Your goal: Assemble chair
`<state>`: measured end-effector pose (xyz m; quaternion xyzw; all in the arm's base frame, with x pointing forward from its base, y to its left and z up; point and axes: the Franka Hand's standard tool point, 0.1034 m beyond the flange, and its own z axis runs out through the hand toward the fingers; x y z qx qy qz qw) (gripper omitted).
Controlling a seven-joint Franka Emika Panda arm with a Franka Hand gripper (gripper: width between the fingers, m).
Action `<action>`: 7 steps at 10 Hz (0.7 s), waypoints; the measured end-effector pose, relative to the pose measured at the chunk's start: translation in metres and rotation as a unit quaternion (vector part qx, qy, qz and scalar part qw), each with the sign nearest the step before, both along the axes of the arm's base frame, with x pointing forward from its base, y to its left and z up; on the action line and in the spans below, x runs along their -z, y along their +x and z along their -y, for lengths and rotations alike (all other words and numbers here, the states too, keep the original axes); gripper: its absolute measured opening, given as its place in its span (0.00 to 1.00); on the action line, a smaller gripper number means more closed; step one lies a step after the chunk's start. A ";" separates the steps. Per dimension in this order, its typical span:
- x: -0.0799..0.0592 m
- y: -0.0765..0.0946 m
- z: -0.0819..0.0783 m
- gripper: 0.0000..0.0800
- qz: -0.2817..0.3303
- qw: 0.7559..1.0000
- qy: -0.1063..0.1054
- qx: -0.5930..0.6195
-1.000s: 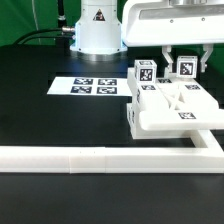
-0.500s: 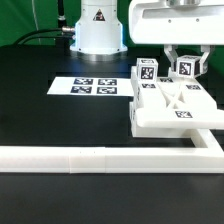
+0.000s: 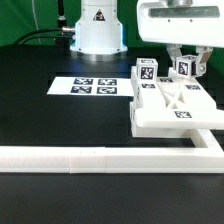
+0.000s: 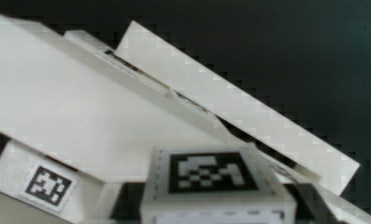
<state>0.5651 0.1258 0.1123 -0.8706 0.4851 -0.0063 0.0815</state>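
End effector [image 3: 186, 62] pinching a tagged square post [image 3: 186, 68] over my chair [image 3: 170, 108]; rigid, light, slick plastic, I'd grip flat sides near the top.

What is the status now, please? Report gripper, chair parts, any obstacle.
Gripper shut on tagged post at the chair assembly. Second post stands beside it. Border rail alongside; nothing in the way.
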 end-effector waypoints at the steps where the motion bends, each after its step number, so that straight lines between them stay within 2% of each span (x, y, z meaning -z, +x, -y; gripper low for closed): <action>1: 0.000 0.000 0.000 0.34 0.001 1.000 -0.001 -0.008; 2: 0.000 0.000 0.000 0.62 0.003 1.000 -0.002 -0.023; 3: 0.000 0.000 -0.001 0.62 0.003 1.000 -0.002 -0.025; 4: 0.000 0.000 0.000 0.77 0.006 0.999 -0.005 -0.048; 7: 0.000 0.000 0.000 0.81 0.023 0.984 -0.016 -0.175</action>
